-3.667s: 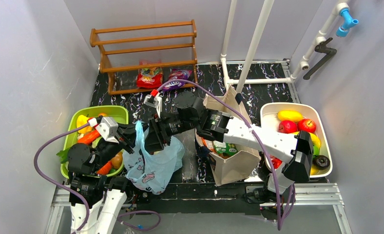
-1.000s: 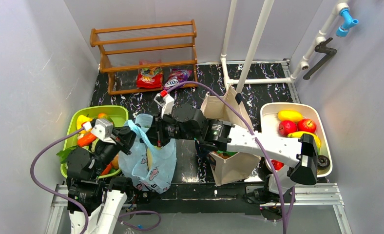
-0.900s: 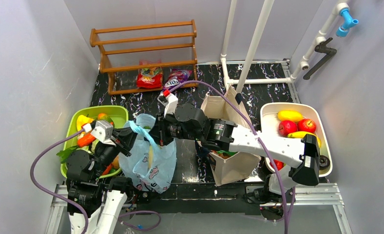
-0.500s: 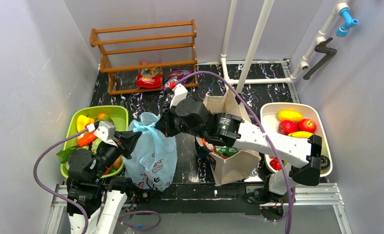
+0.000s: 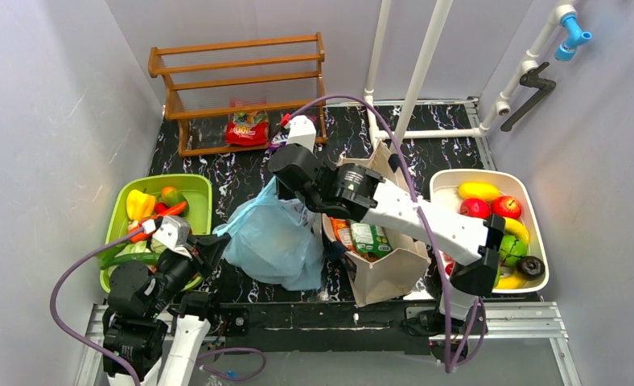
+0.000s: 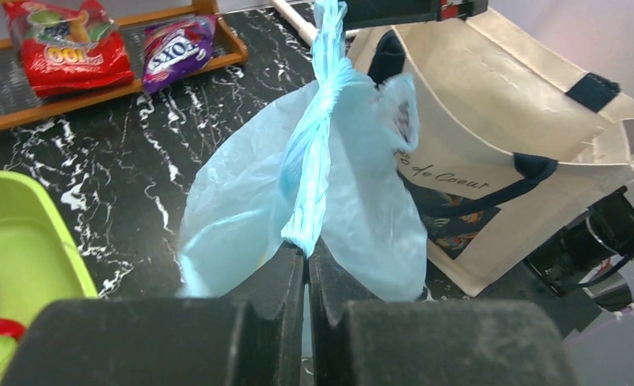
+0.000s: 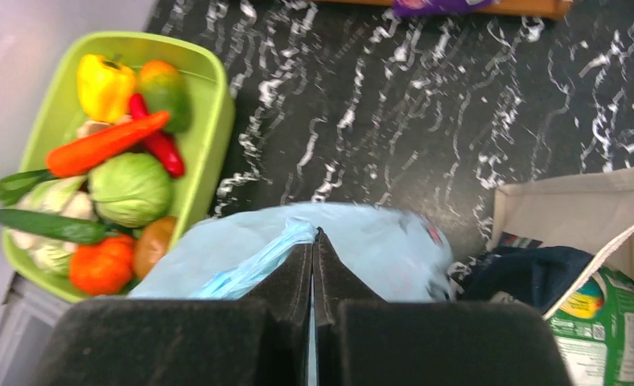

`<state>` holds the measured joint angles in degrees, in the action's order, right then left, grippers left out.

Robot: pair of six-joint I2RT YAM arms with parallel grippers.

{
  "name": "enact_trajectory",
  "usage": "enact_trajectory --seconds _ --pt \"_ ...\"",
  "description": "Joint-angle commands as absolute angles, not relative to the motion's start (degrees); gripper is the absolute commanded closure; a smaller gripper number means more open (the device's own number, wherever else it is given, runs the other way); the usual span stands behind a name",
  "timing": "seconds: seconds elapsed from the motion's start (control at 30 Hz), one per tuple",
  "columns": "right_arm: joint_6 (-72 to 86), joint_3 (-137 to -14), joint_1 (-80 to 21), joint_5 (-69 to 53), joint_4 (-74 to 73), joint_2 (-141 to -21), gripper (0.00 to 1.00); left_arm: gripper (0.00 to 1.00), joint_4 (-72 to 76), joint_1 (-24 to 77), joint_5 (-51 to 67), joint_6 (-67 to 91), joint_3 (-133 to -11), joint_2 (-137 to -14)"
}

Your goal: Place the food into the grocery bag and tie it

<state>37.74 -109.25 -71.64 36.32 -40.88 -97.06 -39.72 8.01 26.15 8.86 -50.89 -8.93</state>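
From above, the grocery bag lies on the black marbled table, between the green bin on the left and the canvas tote on the right. The left gripper grips its near-left corner and the right gripper grips its far tip. What the bag holds cannot be made out. The green bin holds a yellow pepper, a carrot and other vegetables. The tote holds a green carton. At the far right, the white tub holds two red apples, yellow fruit and a green fruit. A red snack packet lies on the bottom shelf of the wooden rack.

In the left wrist view, the left gripper's fingers are pressed together on a twisted blue strand of the bag, which runs upward and away. The pale film spreads to both sides of it, and the tote stands just to the right. A purple packet lies beside the red one on the rack.

In the right wrist view, the right gripper is also clamped shut on a bunched blue strand, with the bag below it. To the left, the green bin also holds a cabbage, a cucumber and a red chili. The tote's navy handle lies beside the carton on the right.
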Motion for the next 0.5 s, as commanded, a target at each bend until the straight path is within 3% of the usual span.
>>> enact_trajectory --seconds 0.0,0.2,0.47 --pt "38.4 -110.9 -65.5 41.2 -45.4 -98.7 0.99 1.0 -46.4 8.1 22.5 6.0 -54.3 -8.4" --pt "37.2 -110.9 -58.4 36.1 -44.0 -102.0 0.99 1.0 -47.9 8.1 24.6 8.6 -55.6 -9.0" --pt "32.7 -121.1 -51.1 31.4 -45.0 -112.3 0.99 1.0 -48.5 8.1 29.0 12.9 -55.5 -6.9"
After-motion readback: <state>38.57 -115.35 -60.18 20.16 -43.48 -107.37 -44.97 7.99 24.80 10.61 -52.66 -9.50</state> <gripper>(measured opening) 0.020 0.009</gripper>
